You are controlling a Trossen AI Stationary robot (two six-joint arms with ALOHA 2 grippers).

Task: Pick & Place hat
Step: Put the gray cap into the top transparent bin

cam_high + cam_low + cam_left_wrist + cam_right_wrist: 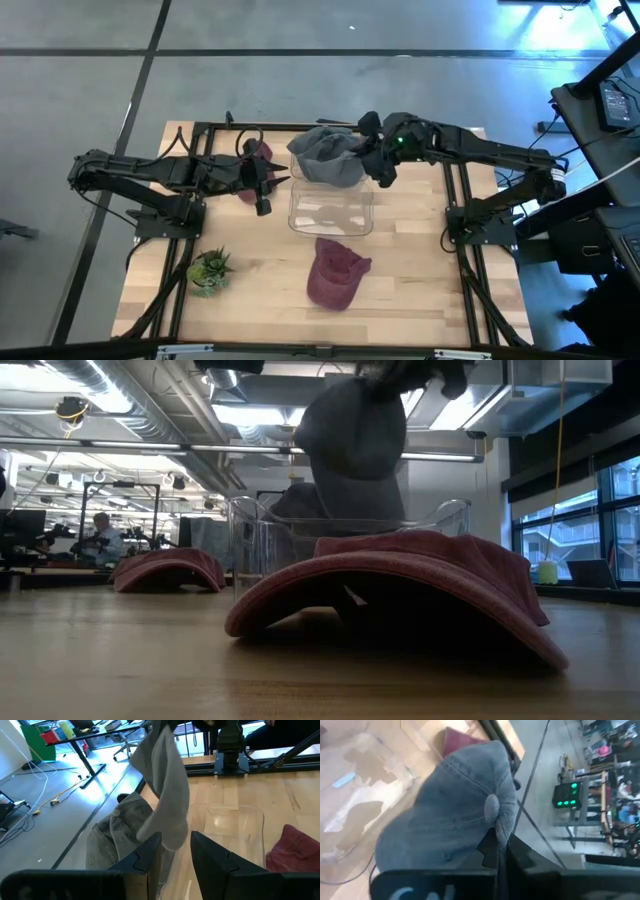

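Observation:
A grey denim hat (325,155) hangs from my right gripper (377,165) over the far end of a clear plastic bin (331,222). It also shows in the low view as the grey hat (352,430) above the bin (440,520). My right gripper (500,851) is shut on it. My left gripper (265,190) is open beside the bin's left wall and touches nothing. In its own view the left gripper (176,855) faces the hanging grey hat (167,795). One maroon hat (336,275) lies brim-down on the near table. Another maroon hat (255,155) lies by the left arm. My right gripper pinches a fold of the grey hat's crown (503,827), just beside the top button (491,806), between its two fingers. The fingers come from the table's right side, slanting down. The hat is lifted and hangs below them, with its lower part (120,830) down at the bin's far-left rim.
A small potted plant (209,270) stands at the near left of the table. Black frame rails (460,200) run along the table's sides. Bare wood lies between the bin and the near maroon hat (400,580). A person sits far off in the room (100,538).

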